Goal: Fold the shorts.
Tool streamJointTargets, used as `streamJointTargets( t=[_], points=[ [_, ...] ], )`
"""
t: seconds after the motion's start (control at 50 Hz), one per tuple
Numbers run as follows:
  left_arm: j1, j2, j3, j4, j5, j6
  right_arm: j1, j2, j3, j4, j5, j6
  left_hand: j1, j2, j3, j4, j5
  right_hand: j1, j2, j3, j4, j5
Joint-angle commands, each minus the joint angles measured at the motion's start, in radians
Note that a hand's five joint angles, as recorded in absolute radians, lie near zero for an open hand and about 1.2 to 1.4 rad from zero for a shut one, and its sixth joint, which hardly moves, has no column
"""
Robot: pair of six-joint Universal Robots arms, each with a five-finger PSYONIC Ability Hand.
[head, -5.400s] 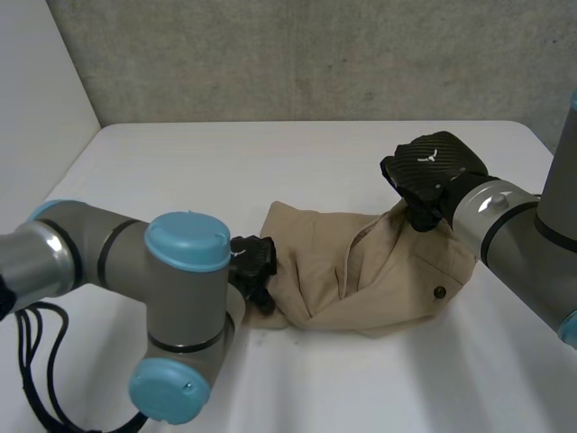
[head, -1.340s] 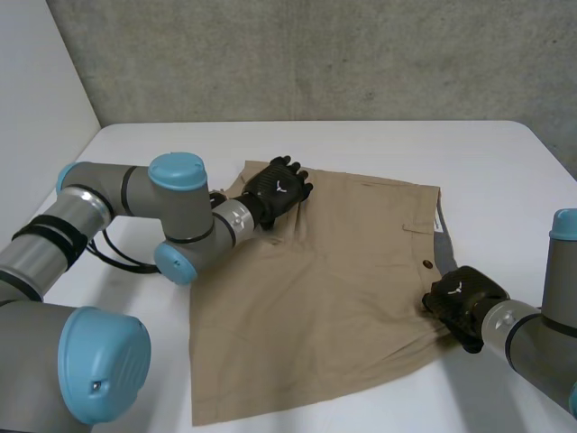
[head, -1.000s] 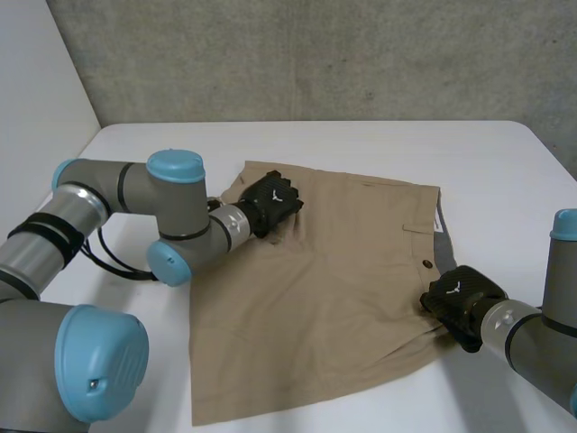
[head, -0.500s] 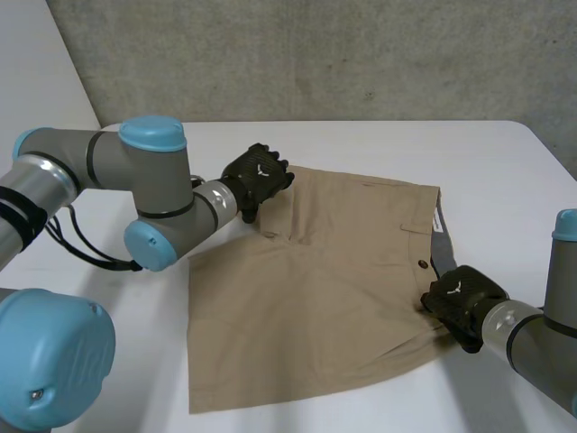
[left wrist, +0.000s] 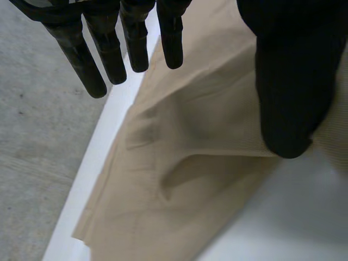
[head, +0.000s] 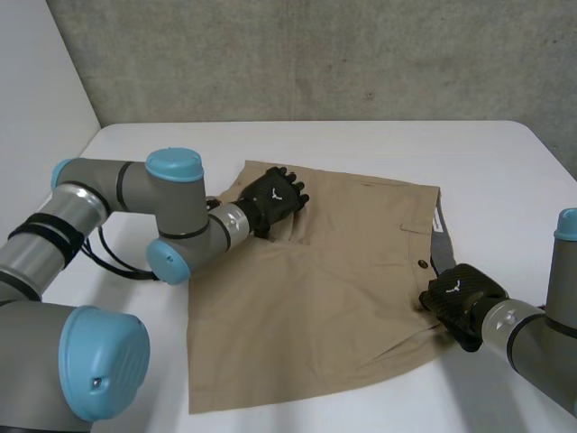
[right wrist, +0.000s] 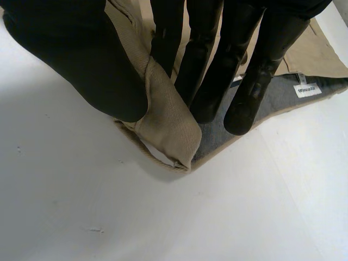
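Note:
The tan shorts (head: 334, 289) lie spread almost flat on the white table (head: 379, 144). My left hand (head: 275, 197) hovers over their far left corner, open; in the left wrist view its straight fingers (left wrist: 111, 49) and thumb (left wrist: 288, 81) stand apart above the rumpled cloth (left wrist: 179, 201). At the near right edge my right hand (head: 462, 296) is shut on the shorts. Its thumb (right wrist: 81, 60) and fingers (right wrist: 212, 60) pinch a fold of tan cloth (right wrist: 168, 130), beside the grey inner waistband (right wrist: 272, 109) with its white label (right wrist: 307, 89).
A concrete wall (head: 315, 54) runs behind the table's far edge. My left arm's elbow (head: 176, 225) lies low over the table, left of the shorts, and another joint (head: 99, 361) bulks at the near left. Bare table surrounds the shorts on all sides.
My left hand has opened and let go of the far left corner, lifting away and coming back over it. The right hand has kept its pinch and come down toward the table.

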Motion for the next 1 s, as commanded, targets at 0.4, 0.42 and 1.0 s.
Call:
streamJointTargets(
  t=[0.4,0.42,1.0],
  points=[
    [-0.013,0.316,-0.391,-0.007,-0.306,0.009,0.0,0.001,0.001,0.0,-0.002,0.0,1.034,1.048,1.036,1.049,1.06,0.403,0.212,0.208,0.2,0.228],
    [-0.014,0.326,-0.414,-0.007,-0.32,0.006,0.0,0.001,0.001,0.0,-0.002,0.0,1.017,1.03,1.018,1.031,1.042,0.403,0.212,0.208,0.2,0.228],
    [0.105,0.445,-0.477,0.076,-0.4,-0.305,-0.001,0.0,0.01,0.0,-0.002,0.0,0.065,0.079,0.067,0.08,0.091,0.403,0.212,0.208,0.2,0.228]
  ],
)
